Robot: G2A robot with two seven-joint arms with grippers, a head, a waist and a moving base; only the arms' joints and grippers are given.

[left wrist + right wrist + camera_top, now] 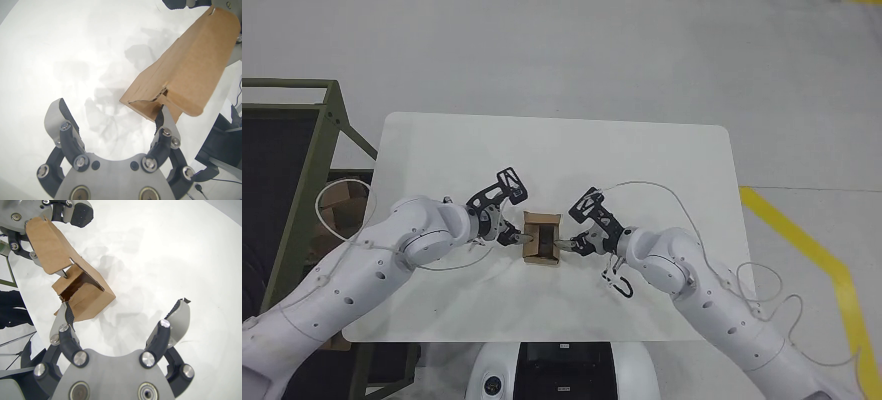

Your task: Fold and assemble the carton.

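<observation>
carton (541, 238) between left jaws and right jaws | both spread | each touching it

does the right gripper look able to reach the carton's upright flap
Probably yes: the right gripper is open, one finger at the carton's open end, nothing between it and the flap, though the left gripper sits behind it.

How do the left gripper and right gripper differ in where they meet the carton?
The left gripper touches a flap at the carton's open end; the right gripper touches another flap at the same end. The left gripper is on one side of the carton, the right gripper opposite. Both are open, one fingertip on cardboard.
</observation>
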